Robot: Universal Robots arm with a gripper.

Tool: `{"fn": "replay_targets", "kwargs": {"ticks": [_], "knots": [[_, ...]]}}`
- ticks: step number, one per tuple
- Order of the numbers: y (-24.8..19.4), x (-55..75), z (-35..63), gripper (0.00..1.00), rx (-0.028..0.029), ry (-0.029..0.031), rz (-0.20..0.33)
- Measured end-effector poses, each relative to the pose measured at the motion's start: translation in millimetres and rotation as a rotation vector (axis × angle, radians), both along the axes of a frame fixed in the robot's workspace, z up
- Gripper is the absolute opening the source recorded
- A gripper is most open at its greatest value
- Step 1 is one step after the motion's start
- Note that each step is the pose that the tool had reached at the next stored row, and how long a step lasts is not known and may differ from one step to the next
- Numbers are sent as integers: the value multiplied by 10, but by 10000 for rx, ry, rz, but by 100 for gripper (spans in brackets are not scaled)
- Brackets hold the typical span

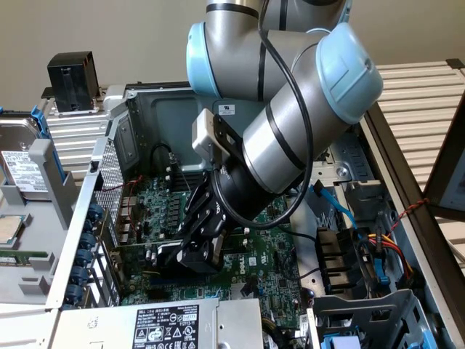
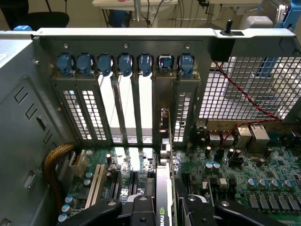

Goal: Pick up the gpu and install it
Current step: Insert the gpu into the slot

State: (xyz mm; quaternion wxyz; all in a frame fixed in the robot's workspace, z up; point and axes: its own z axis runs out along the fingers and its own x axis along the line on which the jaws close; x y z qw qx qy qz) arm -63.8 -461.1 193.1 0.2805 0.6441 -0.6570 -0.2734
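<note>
Probably snug: gpu [image 2: 162, 190] between fingers [image 2: 141, 211], open rear slots [image 2: 123, 108] just beside.

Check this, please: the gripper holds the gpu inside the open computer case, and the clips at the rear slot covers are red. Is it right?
No. The wrist view shows the clips are blue, not red. The rest is right: the gripper holds the gpu inside the open computer case.
</note>
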Motion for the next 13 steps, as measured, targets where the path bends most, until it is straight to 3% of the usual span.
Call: {"fn": "replay_targets", "kwargs": {"ticks": [13], "knots": [[0, -1, -6, 27, 1, -22, -2]]}}
